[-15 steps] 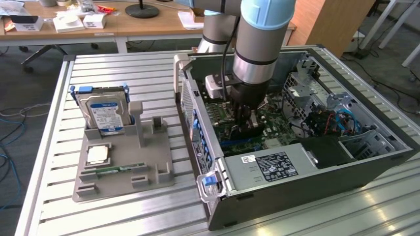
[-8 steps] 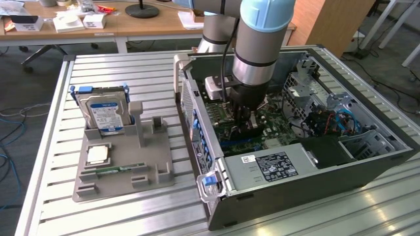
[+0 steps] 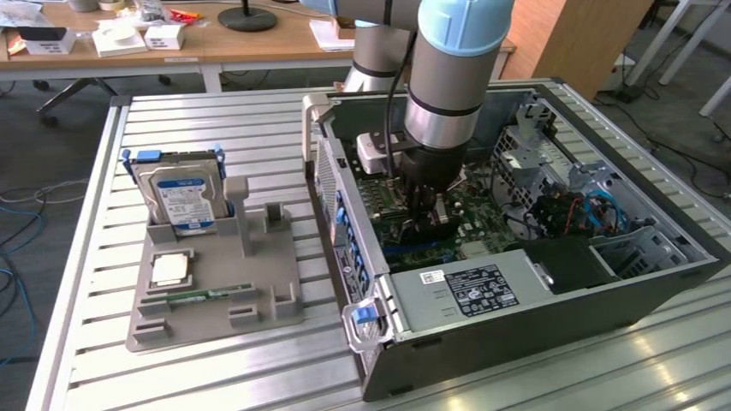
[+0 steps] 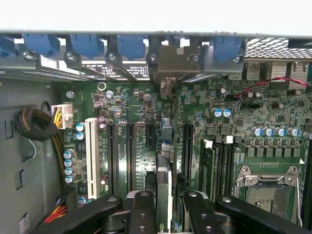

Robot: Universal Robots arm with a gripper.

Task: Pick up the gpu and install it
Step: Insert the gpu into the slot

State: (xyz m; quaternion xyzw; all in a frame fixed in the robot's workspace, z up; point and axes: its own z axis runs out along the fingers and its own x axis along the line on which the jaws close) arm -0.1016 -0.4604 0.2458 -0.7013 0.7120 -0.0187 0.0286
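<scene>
The open computer case (image 3: pixel 514 282) lies on its side on the slatted metal counter (image 3: pixel 228 377), and everything here is placed from it. At the case's near end sits the grey power supply (image 3: pixel 474 291) with its white label, and at the near corner a blue latch (image 3: pixel 363 315) on the case's rear rim. Deeper in lies the green motherboard (image 3: pixel 457 227).

Over the middle of the motherboard the arm (image 3: pixel 457 68) reaches straight down, and its gripper (image 3: pixel 420 210) is inside the case, close above the board. In the wrist view the gripper (image 4: pixel 168 209) is clamped on the gpu (image 4: pixel 164 185), which stands on edge between the two black fingers (image 4: pixel 144 212), thin and upright. The card's lower edge runs along the expansion slots (image 4: pixel 130 151), in line with one of the black slots near the white slot (image 4: pixel 91 151); whether it is fully seated cannot be told. The card's far end points at the metal bracket (image 4: pixel 170 63) in the row of blue clips (image 4: pixel 87 45) on the case's rear wall. Beside the slots are the memory sockets (image 4: pixel 222 163) and the bare processor socket (image 4: pixel 268 190).

Outside the case, on the exterior view's left, a grey holder tray (image 3: pixel 211 295) rests on the counter, apart from the case. A hard drive (image 3: pixel 183 197) with a blue label stands upright at the tray's far end, and a small green memory stick (image 3: pixel 211 295) lies near its near end.

Beyond the case, a wooden desk (image 3: pixel 263 43) carries small boxes.
</scene>
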